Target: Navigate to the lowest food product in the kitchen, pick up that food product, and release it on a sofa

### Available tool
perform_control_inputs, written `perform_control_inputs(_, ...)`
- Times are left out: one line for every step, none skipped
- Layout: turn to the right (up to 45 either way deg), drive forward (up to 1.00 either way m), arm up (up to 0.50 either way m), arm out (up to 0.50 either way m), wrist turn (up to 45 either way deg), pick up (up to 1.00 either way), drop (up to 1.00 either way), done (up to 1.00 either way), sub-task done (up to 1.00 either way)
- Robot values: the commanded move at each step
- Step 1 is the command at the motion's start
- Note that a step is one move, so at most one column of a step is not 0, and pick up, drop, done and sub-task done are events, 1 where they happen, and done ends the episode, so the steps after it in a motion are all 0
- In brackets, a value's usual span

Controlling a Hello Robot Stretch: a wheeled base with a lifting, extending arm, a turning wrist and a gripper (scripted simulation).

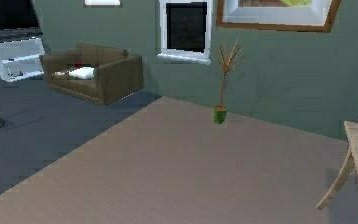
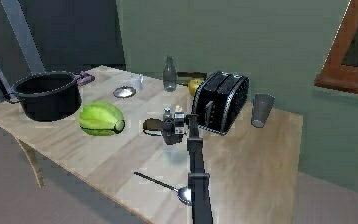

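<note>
A wooden table [image 2: 107,160] carries a green leafy head like a lettuce [image 2: 101,118] and a yellowish thing [image 2: 194,84] behind a black toaster [image 2: 222,100]. The dark arm bar [image 2: 195,170] rises over the table to the gripper [image 2: 153,127], just right of the green head. A small brown blob [image 2: 147,125] lies at the gripper's far end on the tabletop, so I cannot tell whether the gripper holds anything. A brown sofa [image 1: 92,72] stands at the forward view's upper left, with a white and red thing [image 1: 82,72] on its seat.
The table also bears a black pot [image 2: 49,95], a bottle [image 2: 169,72], a small dish [image 2: 124,92], a grey cup [image 2: 261,108] and a spoon [image 2: 162,183]. A potted plant [image 1: 221,112] stands by the green wall. A table corner [image 1: 357,150] juts in at right. Open wood floor leads to the sofa.
</note>
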Motion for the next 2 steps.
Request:
perform_control_inputs(0.0, 0.0, 0.0, 0.0, 0.0, 1.0, 0.0, 0.0, 0.0)
perform_control_inputs(0.0, 0.0, 0.1, 0.0, 0.0, 0.0, 0.0, 0.0, 0.0)
